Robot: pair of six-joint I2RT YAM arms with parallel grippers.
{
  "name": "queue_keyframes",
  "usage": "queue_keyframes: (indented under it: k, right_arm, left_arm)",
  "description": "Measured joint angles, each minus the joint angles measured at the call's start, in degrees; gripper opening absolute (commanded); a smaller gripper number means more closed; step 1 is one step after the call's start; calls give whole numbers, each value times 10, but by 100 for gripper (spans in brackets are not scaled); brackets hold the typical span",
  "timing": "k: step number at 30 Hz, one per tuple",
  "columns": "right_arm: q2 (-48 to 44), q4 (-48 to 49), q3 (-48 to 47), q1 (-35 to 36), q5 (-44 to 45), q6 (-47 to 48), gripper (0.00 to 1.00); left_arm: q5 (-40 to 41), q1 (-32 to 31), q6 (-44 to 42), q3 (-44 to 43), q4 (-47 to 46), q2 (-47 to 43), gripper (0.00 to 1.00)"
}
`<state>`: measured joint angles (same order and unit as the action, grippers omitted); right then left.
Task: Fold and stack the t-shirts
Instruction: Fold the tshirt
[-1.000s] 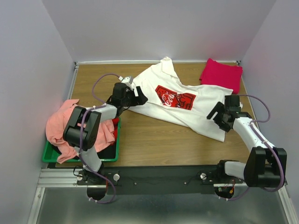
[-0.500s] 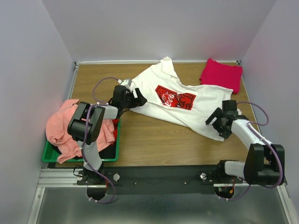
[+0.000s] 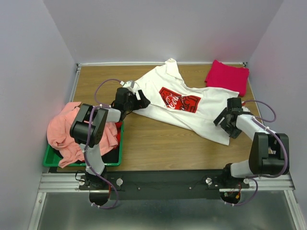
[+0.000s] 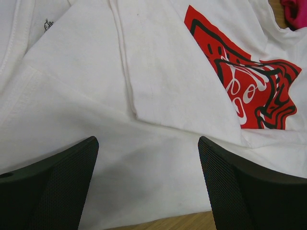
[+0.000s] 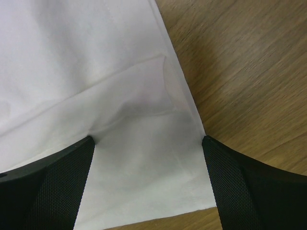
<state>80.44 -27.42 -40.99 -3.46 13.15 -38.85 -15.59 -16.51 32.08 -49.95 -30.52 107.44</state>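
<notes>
Because a shirt has to lie flat before it can be folded, the white t-shirt (image 3: 206,117) is spread out on the table (image 3: 153,143), in the middle and toward the far side. Its red-and-white print (image 3: 180,100) faces up. The shirt lies slanted and is not smooth yet. In the left wrist view a long crease runs down the cloth beside the print (image 4: 244,91).

The left gripper (image 3: 139,99) sits at the left edge of the shirt. Its two fingers are spread wide over the white cloth (image 4: 158,86) and hold nothing. The right gripper (image 3: 224,120) is at the near right corner of the shirt. Its fingers are wide apart too, one on each side of the corner (image 5: 158,167), and nothing is pinched between them. I think each arm is at an opposite end so that the two can grab the shirt and pull it straight together.

Further out, the magenta-red t-shirt (image 3: 227,76) lies in the far right corner. It looks folded, so it may be the start of the pile. On the left, the salmon-pink t-shirt (image 3: 62,129) hangs in a heap over the green bin (image 3: 81,162). A bit of red cloth peeks out beside it, maybe the red t-shirt (image 3: 117,130). Those seem to be waiting their turn.
</notes>
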Motion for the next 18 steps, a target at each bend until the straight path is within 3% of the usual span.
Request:
queue_keyframes:
  k: [10,18]
  right_arm:
    - [25,8,-20,-3,34,17,100]
    - [-1,9,-22,-7,46,32,100]
  left_arm:
    - [12,1,-12,8,2,-8,92]
    - [77,-33,-12,58,53,-99,90]
